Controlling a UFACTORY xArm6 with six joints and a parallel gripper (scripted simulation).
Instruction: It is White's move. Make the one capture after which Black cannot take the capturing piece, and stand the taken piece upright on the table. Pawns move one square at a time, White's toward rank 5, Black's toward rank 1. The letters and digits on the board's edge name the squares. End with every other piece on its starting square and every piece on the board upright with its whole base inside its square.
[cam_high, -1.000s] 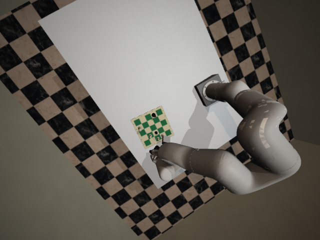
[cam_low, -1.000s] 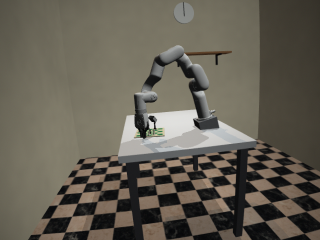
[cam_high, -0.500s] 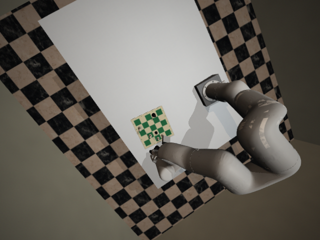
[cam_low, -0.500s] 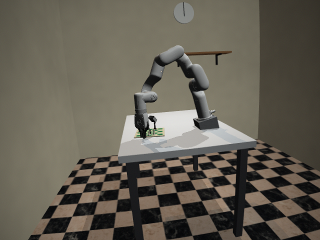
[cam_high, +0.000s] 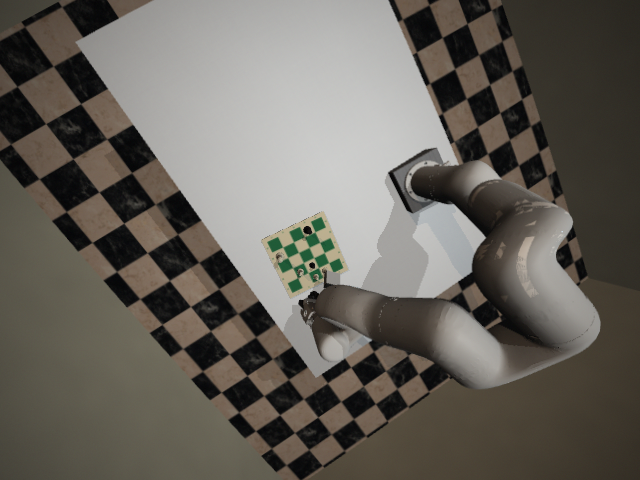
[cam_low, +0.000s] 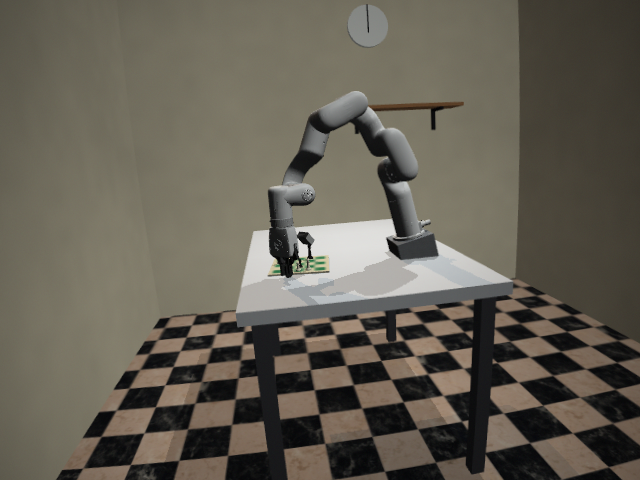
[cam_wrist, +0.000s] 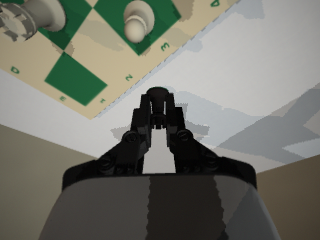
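My gripper (cam_wrist: 158, 105) is shut on a small black chess piece (cam_wrist: 157, 96), held upright over the grey table just off the board's edge. In the overhead view the gripper (cam_high: 309, 304) is beside the green and cream board (cam_high: 303, 253), near the table's edge. In the side view it (cam_low: 285, 269) reaches down close to the table top. On the board stand two black pieces (cam_high: 307, 229) (cam_high: 312, 265) and several white pieces, among them a white pawn (cam_wrist: 136, 25) and a white crowned piece (cam_wrist: 30, 17).
The table's edge runs close behind the gripper (cam_wrist: 50, 145). The arm's base (cam_high: 416, 180) stands on the table at the right of the board. The arm's forearm (cam_high: 392, 320) lies over the table's near corner.
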